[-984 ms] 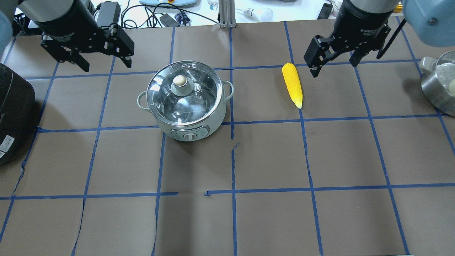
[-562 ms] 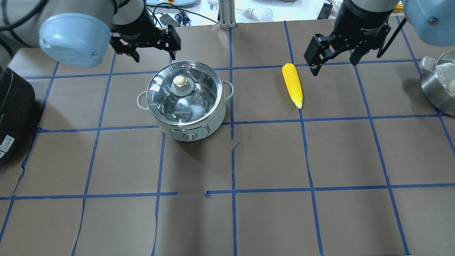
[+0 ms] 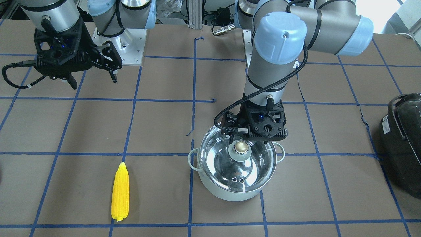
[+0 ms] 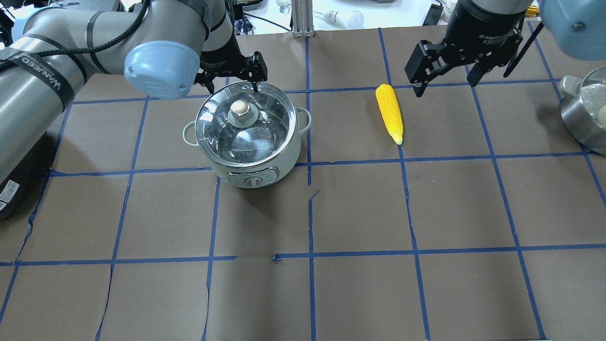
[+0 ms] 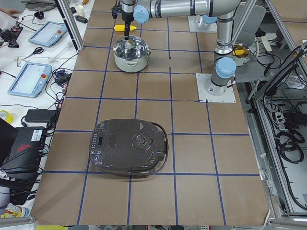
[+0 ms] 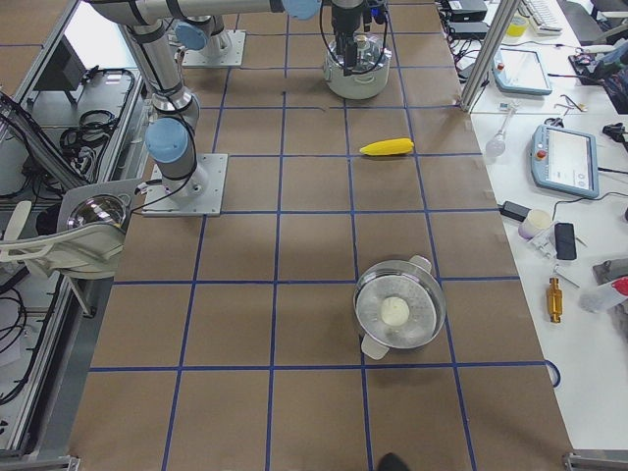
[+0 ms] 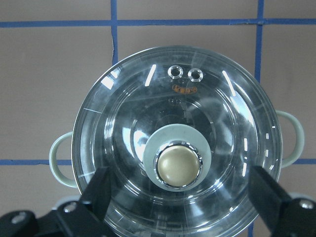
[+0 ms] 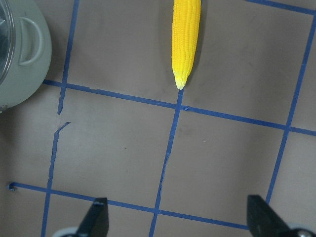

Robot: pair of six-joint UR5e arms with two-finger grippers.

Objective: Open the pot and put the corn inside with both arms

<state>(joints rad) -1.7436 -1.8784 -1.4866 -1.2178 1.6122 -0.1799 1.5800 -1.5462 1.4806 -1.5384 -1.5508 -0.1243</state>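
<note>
Swinging in from the far left, the left claw (image 4: 232, 81) now hangs over the pot (image 4: 255, 166), fingers spread either side of the knob (image 4: 240, 108) of its glass lid (image 4: 258, 137); the right claw (image 4: 446, 81) has barely shifted. A black cooker (image 3: 406, 141) sits at the left edge. The pot stands left of centre on the table (image 4: 360, 213), lid on. Coming down off centre could land a finger on glass, or the smooth knob could slip. The corn (image 4: 389, 112) lies right of it, the right claw hovering spread beside its blunt end. A steel pan (image 4: 580, 123) sits far right. Only the lid bars the corn.
</note>
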